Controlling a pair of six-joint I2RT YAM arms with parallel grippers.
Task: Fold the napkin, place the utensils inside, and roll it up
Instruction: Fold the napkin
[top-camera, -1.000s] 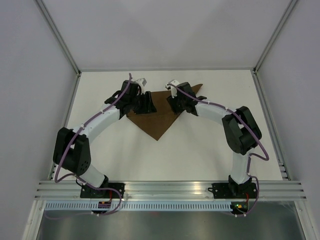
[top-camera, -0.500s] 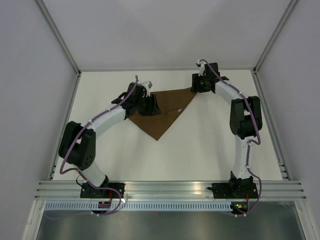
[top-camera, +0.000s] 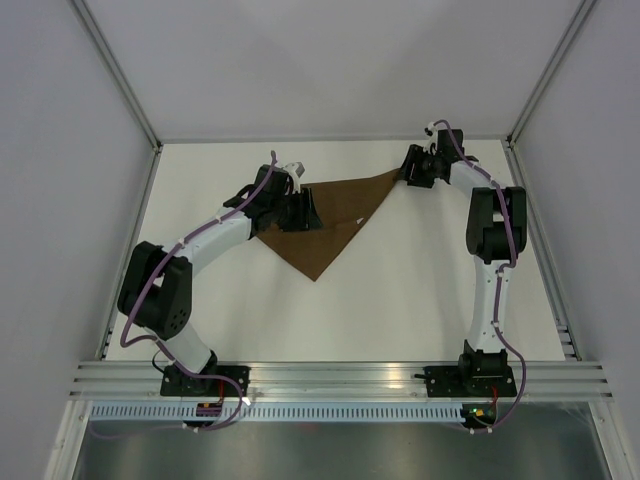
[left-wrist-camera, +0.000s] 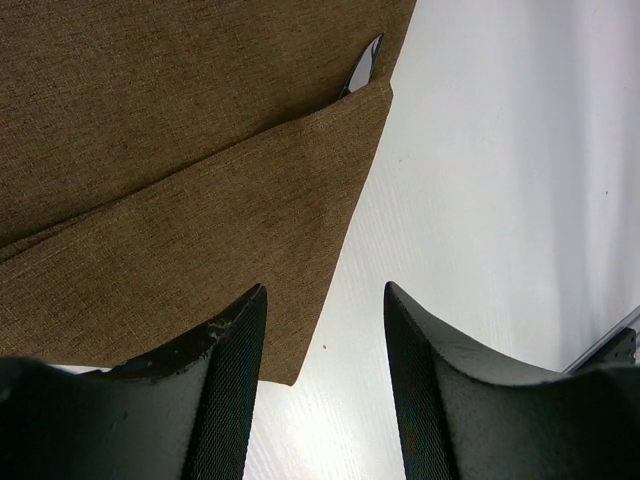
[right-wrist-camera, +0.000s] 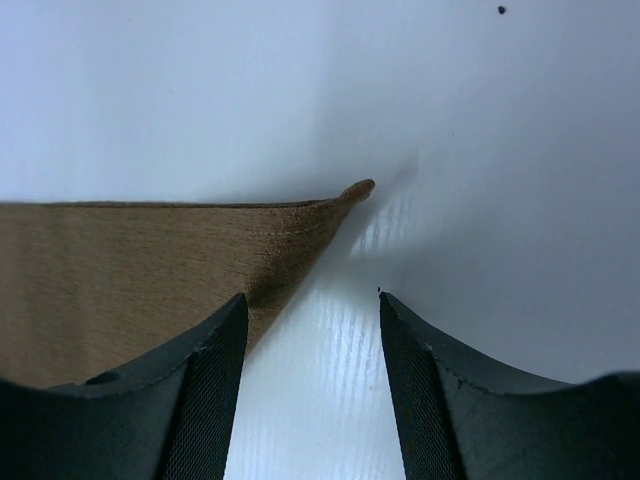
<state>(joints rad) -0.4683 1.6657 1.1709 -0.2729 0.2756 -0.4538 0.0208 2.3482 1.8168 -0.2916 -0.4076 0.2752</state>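
Observation:
The dark brown napkin (top-camera: 335, 238) lies folded into a triangle at the back middle of the table. My left gripper (top-camera: 305, 212) is open over its left part. In the left wrist view (left-wrist-camera: 324, 290) a napkin (left-wrist-camera: 180, 200) corner lies between the open fingers. The utensil's pale silvery tip (left-wrist-camera: 365, 68) peeks out from under a folded flap; the rest is hidden. My right gripper (top-camera: 411, 172) is open at the napkin's far right corner. In the right wrist view (right-wrist-camera: 312, 297) that napkin (right-wrist-camera: 120, 270) point lies just ahead of the gap between the fingers.
The white table (top-camera: 400, 300) is bounded by grey walls and metal frame posts at the back corners. A slotted metal rail (top-camera: 340, 375) with both arm bases runs along the near edge.
My right gripper has moved from over the napkin's middle out to its far right corner. My left gripper shifted slightly right, then stayed still. The napkin lies about the same.

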